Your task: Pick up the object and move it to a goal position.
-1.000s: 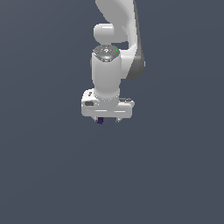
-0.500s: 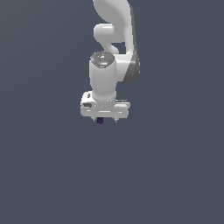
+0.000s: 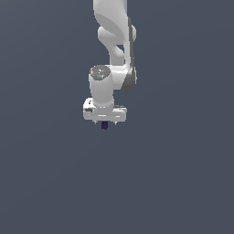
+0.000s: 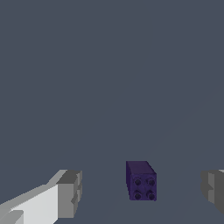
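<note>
The object, a tiny dark purple block [image 4: 141, 180] with four round dimples on one face, lies between my two fingers in the wrist view, with a clear gap on each side. My gripper [image 4: 141, 191] is open; one grey pad [image 4: 70, 192] and the other pad [image 4: 213, 190] stand well apart from the block. In the exterior view the white gripper [image 3: 104, 120] points straight down, and the block [image 3: 104, 125] shows as a small dark spot just under the hand. The fingers are barely visible there.
The white arm [image 3: 114, 41] rises from the hand to the top edge of the exterior view. A plain dark grey surface [image 3: 183, 183] fills the rest of both views. No other object shows.
The hand has shifted a little toward the exterior view's left, and the upper arm links have swung with it. The block stays under the hand.
</note>
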